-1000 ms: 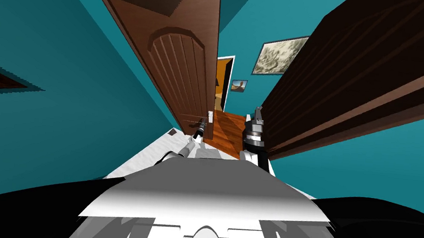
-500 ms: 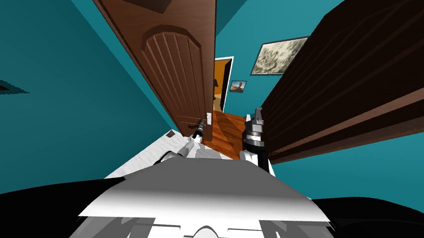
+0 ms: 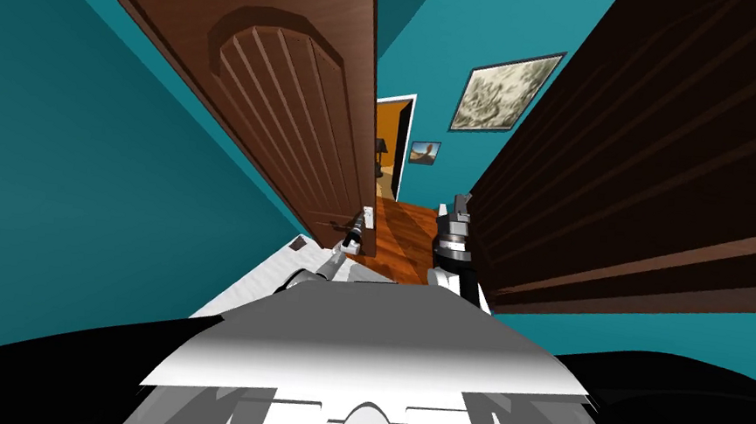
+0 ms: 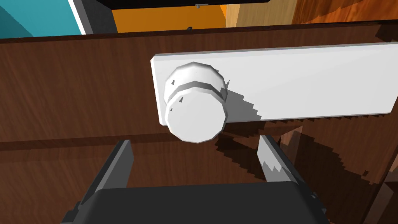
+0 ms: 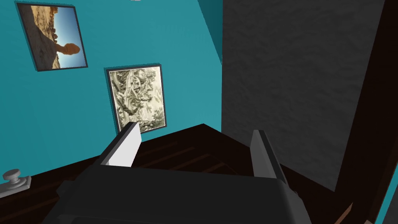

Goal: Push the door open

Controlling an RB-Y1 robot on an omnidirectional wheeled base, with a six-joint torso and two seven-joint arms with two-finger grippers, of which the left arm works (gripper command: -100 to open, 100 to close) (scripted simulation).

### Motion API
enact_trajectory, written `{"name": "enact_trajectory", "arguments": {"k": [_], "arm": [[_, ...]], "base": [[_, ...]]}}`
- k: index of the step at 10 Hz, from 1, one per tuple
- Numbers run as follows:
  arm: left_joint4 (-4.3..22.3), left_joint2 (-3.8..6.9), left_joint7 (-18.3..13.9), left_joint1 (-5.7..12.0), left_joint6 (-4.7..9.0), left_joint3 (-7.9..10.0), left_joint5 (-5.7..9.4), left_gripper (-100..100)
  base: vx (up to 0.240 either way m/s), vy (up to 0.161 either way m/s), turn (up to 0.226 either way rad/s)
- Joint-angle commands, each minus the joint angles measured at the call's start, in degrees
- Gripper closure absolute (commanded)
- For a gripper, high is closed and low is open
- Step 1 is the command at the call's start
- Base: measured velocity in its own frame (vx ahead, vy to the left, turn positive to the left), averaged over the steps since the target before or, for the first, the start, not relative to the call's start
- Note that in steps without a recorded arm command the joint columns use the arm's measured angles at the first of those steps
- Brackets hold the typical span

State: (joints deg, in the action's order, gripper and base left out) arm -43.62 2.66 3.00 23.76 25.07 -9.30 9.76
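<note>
The brown panelled door (image 3: 289, 117) stands ajar on my left, its free edge facing the gap to the wooden floor beyond. Near that edge it carries a white round knob (image 4: 195, 112) on a long white plate (image 4: 295, 85). My left gripper (image 4: 194, 155) is open right at the door face, its fingers (image 4: 121, 159) straddling the line of the knob, whose tip sits just past the fingertips. In the head view the left gripper (image 3: 359, 228) rests against the door beside the plate (image 3: 370, 216). My right gripper (image 3: 460, 207) is raised on the right, open and empty (image 5: 192, 144).
A second, very dark door (image 3: 654, 164) with a small knob (image 5: 13, 177) lines my right side, close to the right arm. Between the two doors a narrow gap shows wooden floor (image 3: 405, 230), teal walls with framed pictures (image 3: 503, 91) and a far orange-lit doorway (image 3: 391, 140).
Both doors loom larger and spread outward, so I have moved forward. The brown door's face has shifted further left. The left gripper has stayed at the knob and the right arm is unchanged.
</note>
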Motion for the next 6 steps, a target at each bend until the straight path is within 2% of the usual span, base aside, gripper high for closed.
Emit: {"name": "enact_trajectory", "arguments": {"k": [1, 2, 3, 4, 6], "arm": [[0.1, -0.40, 0.1, 0.04, 0.17, 0.21, 0.04, -100], [0.2, -0.71, 0.1, 0.06, 0.24, 0.30, 0.06, -100], [0.2, -0.50, 0.0, 0.14, 0.19, 0.24, 0.06, -100], [0.2, -0.50, 0.0, 0.14, 0.19, 0.24, 0.06, 100], [0.2, -0.50, 0.0, 0.14, 0.19, 0.24, 0.06, 100]], "base": [[0.212, -0.055, -0.022], [0.214, -0.034, -0.020], [0.087, -0.011, -0.002], [-0.011, 0.000, 0.005], [-0.027, 0.005, -0.004]]}}
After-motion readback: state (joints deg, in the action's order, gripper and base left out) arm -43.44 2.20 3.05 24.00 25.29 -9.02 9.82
